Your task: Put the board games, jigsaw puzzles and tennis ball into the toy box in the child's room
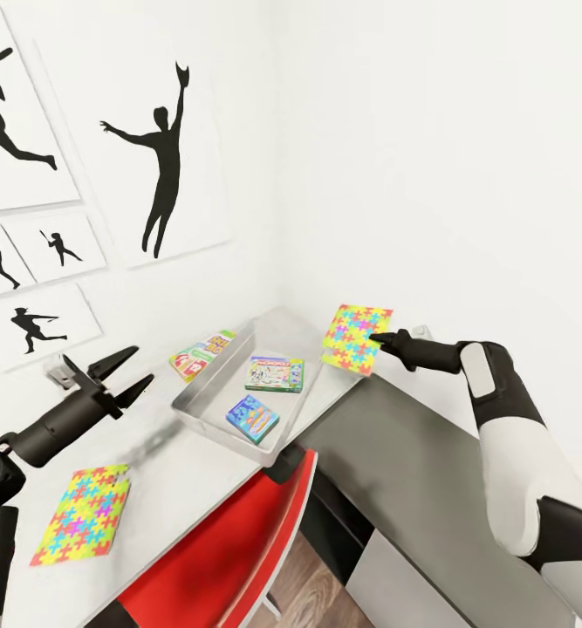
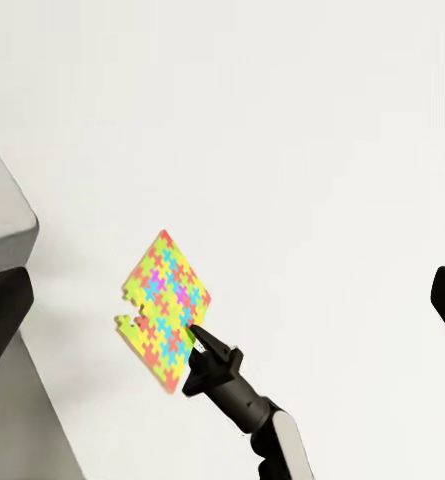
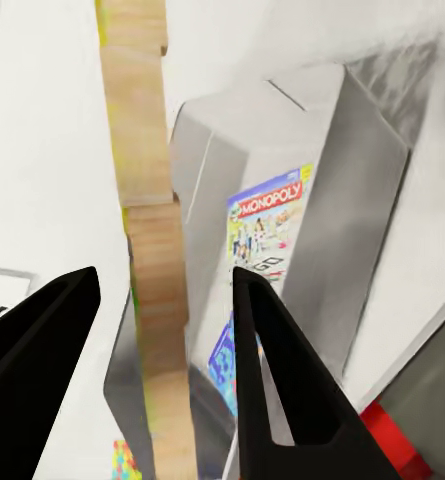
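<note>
Two puzzles left by my count: one jigsaw puzzle [image 1: 357, 338] is pinched in my right gripper [image 1: 380, 338], fingers clamped on its edge so the sheet hangs upright in the air just past the far corner of the toy box [image 1: 205, 397]. I'm holding it on edge like that because it's thin and flat, and tipping it over the box wall looks easier than sliding it. In the right wrist view I'm looking down the sheet's edge with the Monopoly game [image 3: 267, 225] in the box beyond. A smaller blue game [image 1: 252, 418] lies in there too, and a third game [image 1: 201, 353] lies on the table behind the box's far wall. My left gripper [image 1: 126, 378] hovers over the table [image 1: 164, 488] with fingers apart, holding nothing, parked near the second puzzle [image 1: 83, 512], which lies flat by the table's near edge. Can't spot the tennis ball.
</note>
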